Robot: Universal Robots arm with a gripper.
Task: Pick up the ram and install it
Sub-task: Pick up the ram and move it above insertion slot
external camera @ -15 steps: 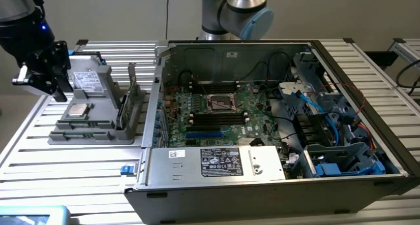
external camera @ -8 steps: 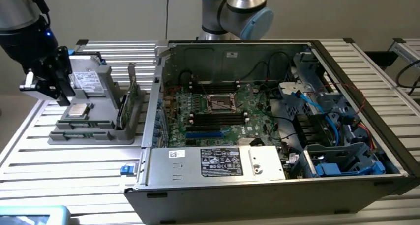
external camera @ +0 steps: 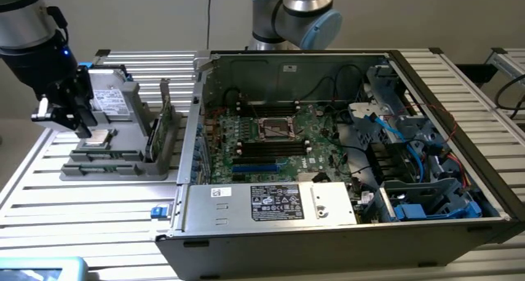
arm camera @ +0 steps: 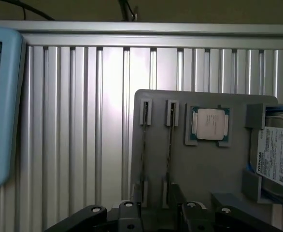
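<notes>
- Closest to the wrist camera, my black gripper (arm camera: 158, 218) shows its two fingers (arm camera: 127, 216) partly open, with nothing clamped between them.
- Beneath me lies a flat grey plastic holder tray (arm camera: 204, 169), which rests on a ribbed aluminium table (arm camera: 83, 121).
- Two long, thin green circuit-board ram sticks (arm camera: 169, 145) stand on edge in the tray's slots, side by side. From above they look like thin dark lines, and I touch neither of them.
- Just beside the sticks, a square silver-topped processor chip (arm camera: 210, 124) lies flat in its own pocket.
- On the far part of the tray sits a silver boxy drive with a white label (arm camera: 279, 159).
- Seen from outside, I hover over the tray's side toward the exterior view's left, fingertips near the chip. The ram sticks stand along the tray's near edge.
- On the exterior view's right of the tray lies a large black computer case (external camera: 328, 238), its side open.
- Inside it is a big green motherboard (external camera: 271, 139), with a silver power-supply box (external camera: 271, 202) along the near wall.
- At the near left corner of the table sits a pale blue device (external camera: 33, 269).
</notes>
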